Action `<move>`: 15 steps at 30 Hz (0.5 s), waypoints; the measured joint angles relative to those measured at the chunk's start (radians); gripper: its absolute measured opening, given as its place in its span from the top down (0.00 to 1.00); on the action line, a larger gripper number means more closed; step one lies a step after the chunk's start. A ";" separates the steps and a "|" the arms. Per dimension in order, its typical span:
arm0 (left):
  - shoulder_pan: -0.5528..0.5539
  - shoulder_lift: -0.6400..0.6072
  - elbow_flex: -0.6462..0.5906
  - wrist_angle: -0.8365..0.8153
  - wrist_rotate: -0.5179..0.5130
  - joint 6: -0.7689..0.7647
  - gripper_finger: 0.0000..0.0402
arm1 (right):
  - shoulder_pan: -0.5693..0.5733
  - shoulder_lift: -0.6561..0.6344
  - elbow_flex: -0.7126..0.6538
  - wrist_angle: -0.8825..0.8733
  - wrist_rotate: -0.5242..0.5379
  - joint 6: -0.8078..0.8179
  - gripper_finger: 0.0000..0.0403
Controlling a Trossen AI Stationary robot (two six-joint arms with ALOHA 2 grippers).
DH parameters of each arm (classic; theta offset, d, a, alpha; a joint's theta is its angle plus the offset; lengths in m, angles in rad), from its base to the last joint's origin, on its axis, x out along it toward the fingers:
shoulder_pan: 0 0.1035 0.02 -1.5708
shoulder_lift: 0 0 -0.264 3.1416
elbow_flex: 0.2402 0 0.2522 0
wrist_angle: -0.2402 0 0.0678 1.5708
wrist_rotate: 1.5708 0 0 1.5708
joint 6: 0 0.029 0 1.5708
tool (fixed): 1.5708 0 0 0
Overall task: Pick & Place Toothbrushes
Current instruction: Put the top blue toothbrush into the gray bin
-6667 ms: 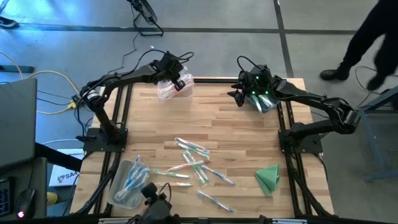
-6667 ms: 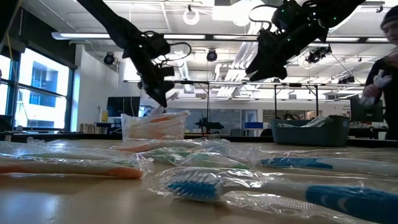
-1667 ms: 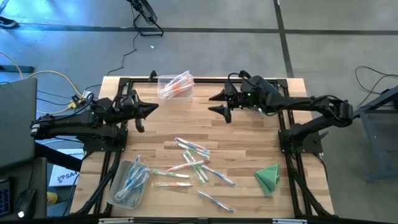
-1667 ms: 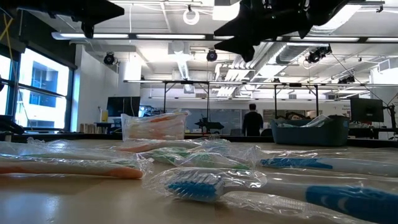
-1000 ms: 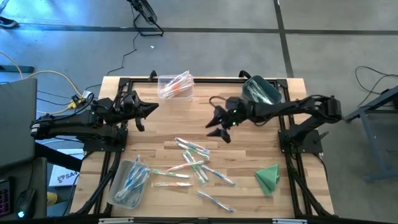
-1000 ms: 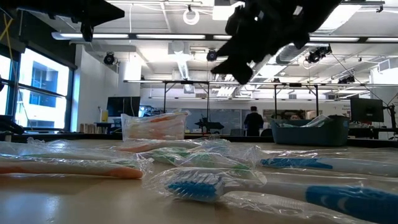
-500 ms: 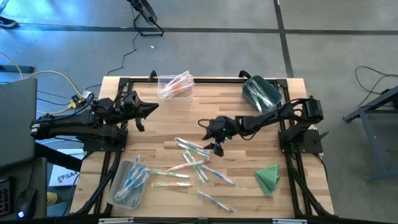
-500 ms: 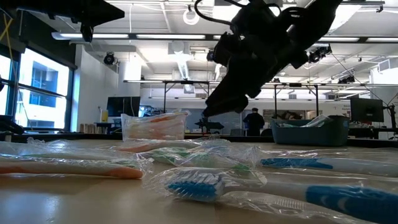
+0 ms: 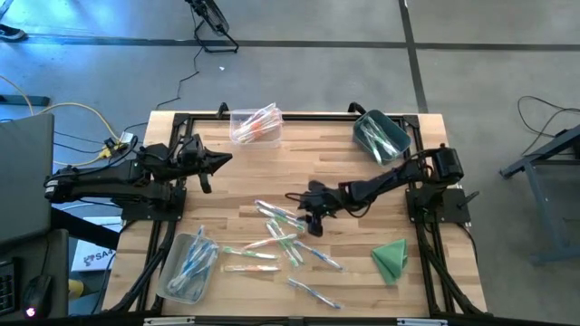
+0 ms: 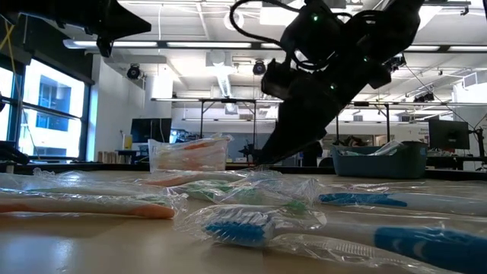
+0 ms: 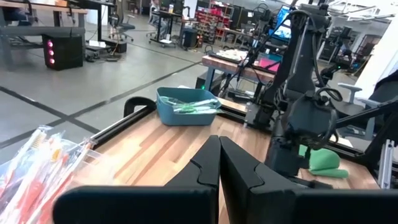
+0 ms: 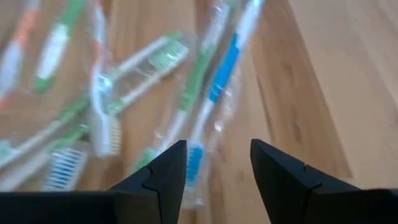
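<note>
Several wrapped toothbrushes [image 9: 283,232], with green, blue and orange accents, lie loose on the wooden table's middle. My right gripper [image 9: 304,215] slants down over the far edge of this pile, open. Its two fingers stand on either side of the bristle end of a blue-and-white toothbrush [image 12: 219,71]. Whether they touch its wrapper, I cannot tell. In the low view this gripper [image 10: 257,162] reaches down to the wrappers. My left gripper [image 9: 225,158] hovers level over the table's left part, shut and holding nothing [image 11: 219,155].
A clear bin [image 9: 255,124] with orange brushes stands at the far edge. A teal bin [image 9: 381,137] is at the far right, and a clear bin [image 9: 188,264] with blue brushes at the near left. A folded green cloth [image 9: 391,258] lies near right.
My right gripper has come down from above the table's far middle toward the near side and the toothbrush pile. It has tipped further downward, and its fingertips now stand at the wrappers. The toothbrushes lie as before.
</note>
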 joint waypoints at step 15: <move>0.000 0.000 0.000 -0.001 0.000 0.000 1.00 | 0.027 0.048 0.001 -0.012 -0.010 0.028 0.58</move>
